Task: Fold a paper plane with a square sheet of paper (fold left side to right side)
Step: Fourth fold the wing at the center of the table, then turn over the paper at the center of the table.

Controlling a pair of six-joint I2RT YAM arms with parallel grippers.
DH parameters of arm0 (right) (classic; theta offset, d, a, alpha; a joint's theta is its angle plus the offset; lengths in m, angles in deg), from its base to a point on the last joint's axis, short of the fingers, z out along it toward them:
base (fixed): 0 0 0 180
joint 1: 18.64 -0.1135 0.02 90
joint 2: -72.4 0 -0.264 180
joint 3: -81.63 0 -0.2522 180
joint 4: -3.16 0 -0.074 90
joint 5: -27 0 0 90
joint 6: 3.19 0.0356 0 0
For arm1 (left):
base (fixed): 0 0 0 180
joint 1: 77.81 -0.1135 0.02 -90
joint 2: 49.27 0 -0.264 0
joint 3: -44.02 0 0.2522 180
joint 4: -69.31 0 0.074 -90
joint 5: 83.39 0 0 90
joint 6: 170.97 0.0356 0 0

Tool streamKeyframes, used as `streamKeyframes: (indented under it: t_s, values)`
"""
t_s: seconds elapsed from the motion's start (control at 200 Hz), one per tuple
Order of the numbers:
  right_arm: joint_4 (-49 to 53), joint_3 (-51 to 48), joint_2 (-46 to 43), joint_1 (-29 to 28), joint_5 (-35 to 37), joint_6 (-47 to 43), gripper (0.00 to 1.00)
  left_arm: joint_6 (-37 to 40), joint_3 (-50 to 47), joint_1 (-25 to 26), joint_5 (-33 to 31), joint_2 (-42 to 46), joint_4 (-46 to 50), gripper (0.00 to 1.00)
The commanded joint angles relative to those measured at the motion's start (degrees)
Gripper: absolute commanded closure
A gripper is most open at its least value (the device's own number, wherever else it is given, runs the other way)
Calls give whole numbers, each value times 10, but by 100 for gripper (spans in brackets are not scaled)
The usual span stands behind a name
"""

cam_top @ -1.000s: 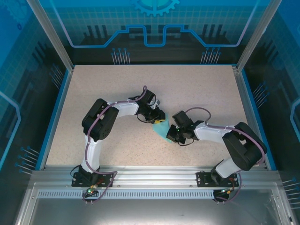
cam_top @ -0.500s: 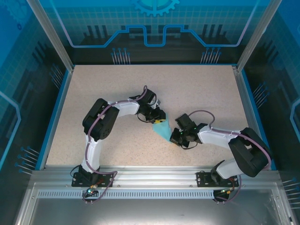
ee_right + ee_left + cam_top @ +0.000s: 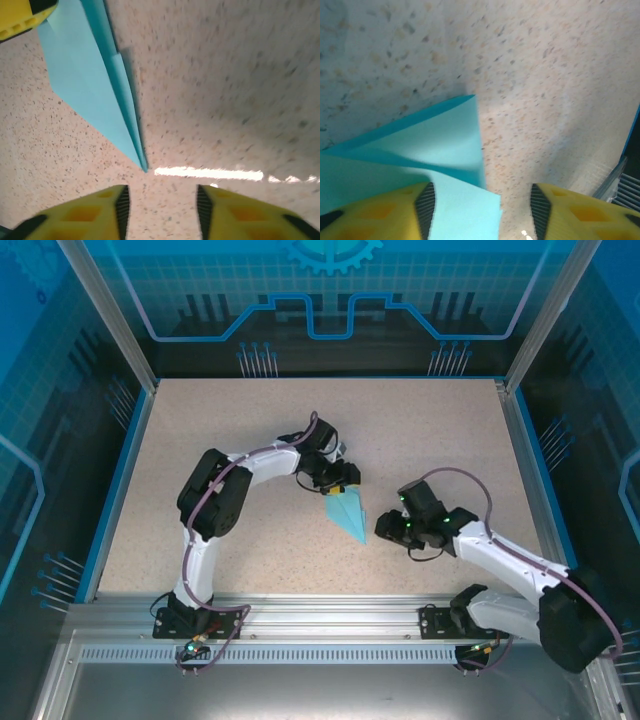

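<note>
The left gripper (image 3: 341, 480), black with yellow fingers (image 3: 380, 212), sits a little farther from the bases than a second ago. Its jaws, then narrow, now stand apart. In the left wrist view the paper lies flat beneath them and passes under the left finger, and it is not pinched.

The paper plane (image 3: 348, 514), a slim creased dart of turquoise-blue paper, lies near the middle of the speckled beige tabletop (image 3: 230, 430). It now shows along almost its whole length, where earlier both grippers covered its ends.

The right gripper (image 3: 386, 529) has drawn back to the right and off the paper. Its jaws were shut and are now parted over bare table, just beyond the dart's tip.

In the top view the left gripper hides the plane's wide end. A silver aluminium rail (image 3: 330, 615) runs along the near edge.

The plane's long axis runs diagonally. Its broad end is far-left under the left gripper, and its sharp tip points near-right toward the right gripper.
</note>
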Motion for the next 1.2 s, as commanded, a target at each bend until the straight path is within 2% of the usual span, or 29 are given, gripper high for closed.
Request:
streamKeyframes:
  t_s: [0.0,0.1,0.195,0.275,0.39,0.68,0.805,0.965,1.196]
  values:
    - [38,19,-16,37,-2,-146,47,23,12,-12,-8,68,41,36]
    - [47,25,-26,55,-2,-224,33,15,-38,-25,-27,122,22,33]
    - [23,7,-48,74,-26,-254,20,-6,-104,-31,-34,155,-17,32]
    - [-14,-16,-69,88,-61,-255,1,-30,-148,-31,-16,159,-65,33]
    - [-59,-41,-87,103,-102,-246,1,-65,-180,-25,21,136,-141,37]
    - [-53,-45,-96,108,-114,-249,1,-78,-124,0,43,49,-160,47]
    - [-54,-49,-104,114,-119,-248,1,-89,-119,1,50,28,-179,60]
    - [-75,-57,-104,143,-175,-242,0,-91,-123,2,56,28,-197,78]
    - [-97,-61,-102,206,-255,-244,0,-75,-124,1,50,45,-192,94]
